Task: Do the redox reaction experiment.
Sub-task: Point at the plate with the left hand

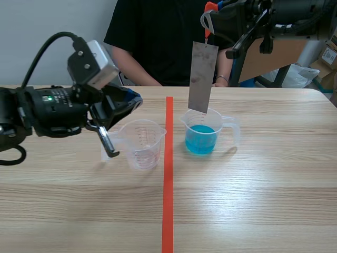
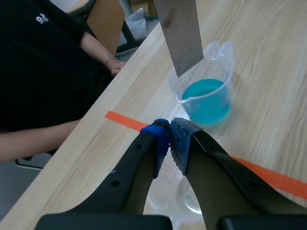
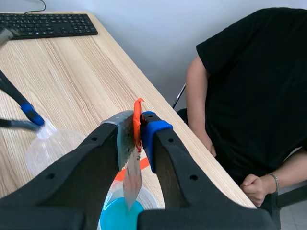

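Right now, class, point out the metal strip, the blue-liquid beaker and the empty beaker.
metal strip [image 1: 202, 79]: scene view, middle of its flat face.
blue-liquid beaker [image 1: 200, 139]: scene view, front wall over the liquid.
empty beaker [image 1: 143, 146]: scene view, clear front wall.

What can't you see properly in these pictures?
1. Left wrist view: the left gripper hides which part of the empty cup it pinches.
2. Scene view: the empty cup's markings are too small to read.
3. Left wrist view: the picture's edge cuts off the top of the strip.
4. Right wrist view: the right gripper hides most of the strip, and the orange bit beside it is unclear.
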